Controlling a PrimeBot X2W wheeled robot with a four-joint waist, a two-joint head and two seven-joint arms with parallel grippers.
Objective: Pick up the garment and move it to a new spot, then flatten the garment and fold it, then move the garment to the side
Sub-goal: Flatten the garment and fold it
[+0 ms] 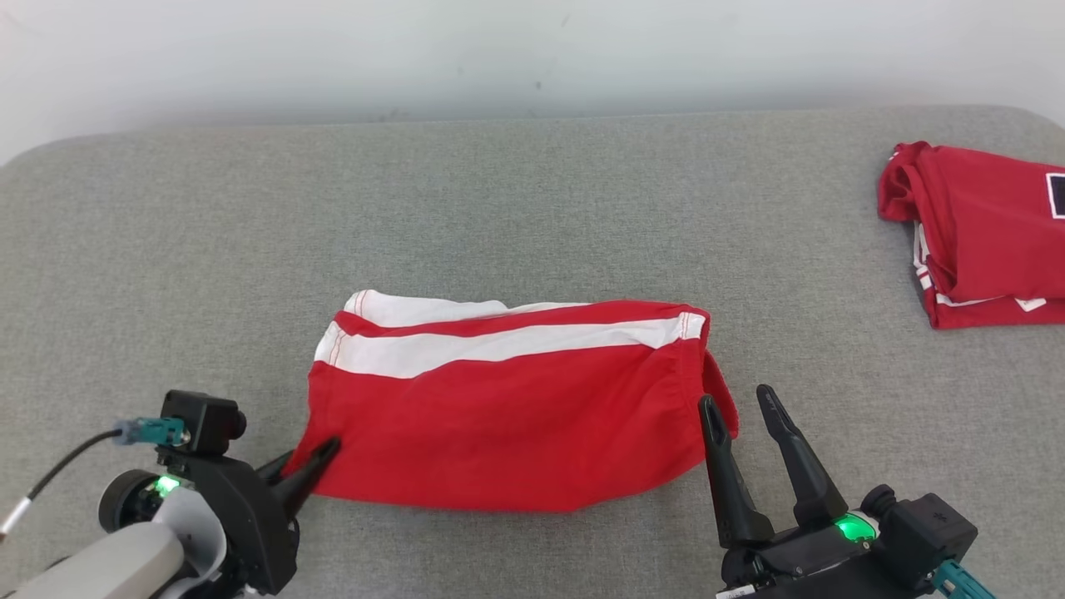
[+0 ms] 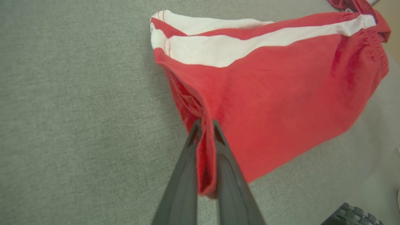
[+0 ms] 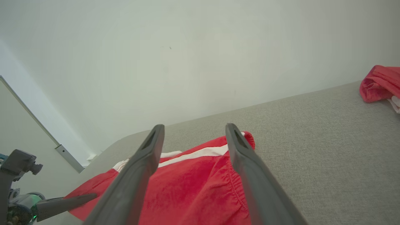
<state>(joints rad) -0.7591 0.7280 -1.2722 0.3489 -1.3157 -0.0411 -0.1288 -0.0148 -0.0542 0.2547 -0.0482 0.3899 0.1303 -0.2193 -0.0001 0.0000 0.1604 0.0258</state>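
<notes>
**Head view:** garment (image 1: pixel 499 424), red w/ 2 white bands, lies roughly flat on grey surface (image 1: pixel 532 208), between the 2 pincers. L pincer (image 1: pixel 312 456) sits at its near corner, tips touching cloth. R pincer (image 1: pixel 736 398) is just beside the opposite edge, fingers apart, nothing between them. Contact w/ cloth there can't be told. 2nd red garment (image 1: pixel 990 233), folded, lies well apart, beyond R pincer & to its right.

**L wrist view:** L pincer (image 2: pixel 206 123) has fingers nearly together, clamped on a narrow fold of the garment (image 2: pixel 281 93) hem. Cloth runs down between the fingers. Rest of garment spreads ahead & right of the tips, on the surface.

**R wrist view:** R pincer (image 3: pixel 193 126) is wide apart, empty. Garment (image 3: pixel 193 187) lies below & ahead of the fingers, gathered waistband by the right finger. 2nd red garment (image 3: pixel 378 82) is far off to the right.

**Handling (est.):** thin, light, limp cloth. No stiffness, so it sags & bunches when lifted. Prob. a bit slick, not fragile. Best hold is hem/waistband edge at corners, both pincers, to keep it spread. A mid-panel pinch would bunch it.

**Count:** 2 pincers, 2 garments (1 in work, 1 folded aside), 2 white bands.
</notes>
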